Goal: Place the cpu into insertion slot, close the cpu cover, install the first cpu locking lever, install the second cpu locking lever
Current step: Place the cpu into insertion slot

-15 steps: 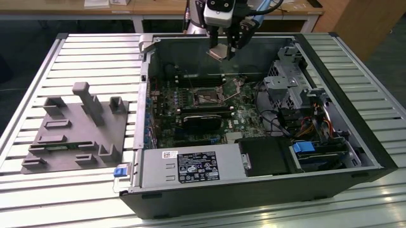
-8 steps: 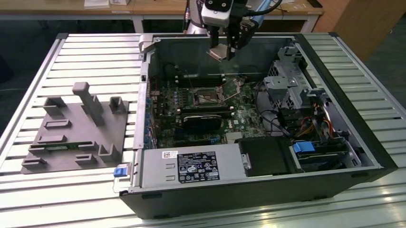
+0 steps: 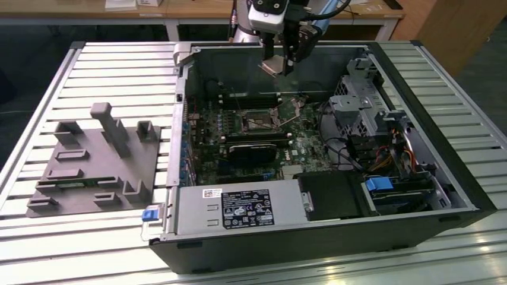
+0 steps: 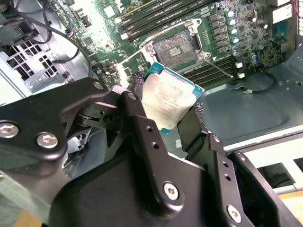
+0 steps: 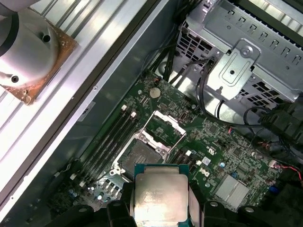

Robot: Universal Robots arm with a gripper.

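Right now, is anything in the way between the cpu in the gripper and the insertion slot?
Nothing visible does. The gripper holds the cpu over the board, the insertion slot lies bare, and the cpu cover stands swung open beside it.

The exterior view stands off the arm, high beyond one edge of the slatted worktop [image 3: 111, 77]. It looks down at a slant into the open computer case [image 3: 317, 252] and takes in the whole case from some way back, with the tool [image 3: 281, 62] above the case's far wall. Both wrist views ride close by the tool and face down into the case. The second wrist view looks along the black fingers [image 4: 142, 127], with the cpu [image 4: 170, 97] they grip close to the lens. The first wrist view looks more steeply down on the motherboard [image 5: 222, 156]. All three views share the insertion slot [image 3: 260, 123].
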